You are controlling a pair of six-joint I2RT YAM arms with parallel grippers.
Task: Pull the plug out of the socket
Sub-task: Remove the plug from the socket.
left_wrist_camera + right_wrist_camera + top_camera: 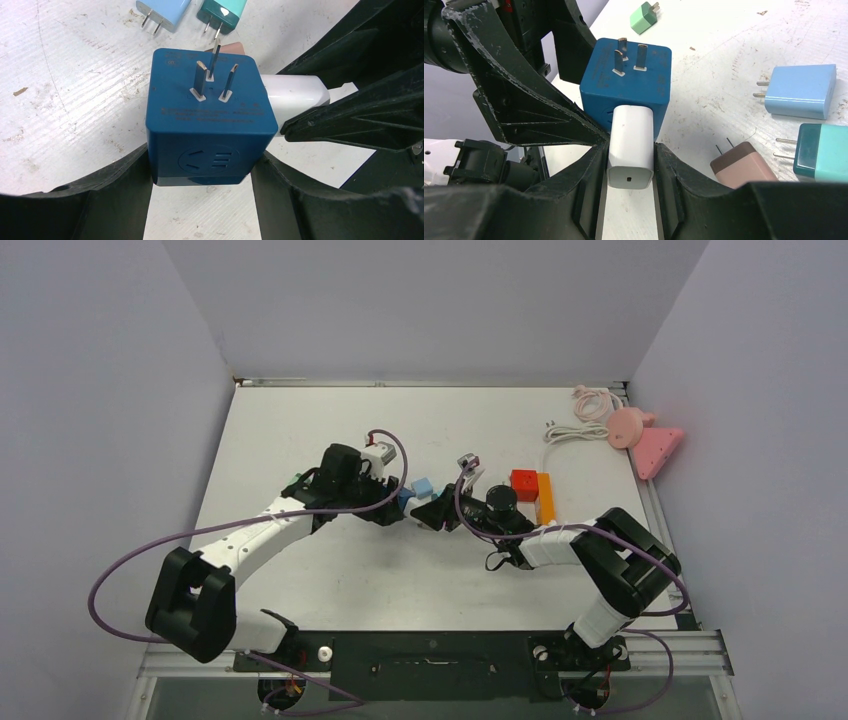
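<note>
- The two arms meet near the middle of the table [300, 430], the left one reaching in from the left and the right one from the right.
- The left gripper [204, 192] has its fingers set fairly wide, one against each side of the blue socket cube [210, 120], which it holds with the cube's own metal prongs pointing up.
- The white plug [631, 150] is seated in a side face of that cube. I can see no gap between its body and the blue face.
- The right gripper [630, 172] is clamped narrow on the plug, one finger on each of its long sides. The plug's outer end sits between the fingertips.
- The plug's long axis runs straight out of the cube's side face and back into the right gripper, so it points away from the left arm.
- By my reckoning the pull must follow that line, with the right arm drawing back while the left keeps the cube from following. A sideways tug would likely bind the pins.
- Four loose plugs lie on the table nearby: a light blue one [801, 92], a teal one [824, 152], a brown one [741, 165] and a green one [644, 17]. All are clear of both grips.
</note>
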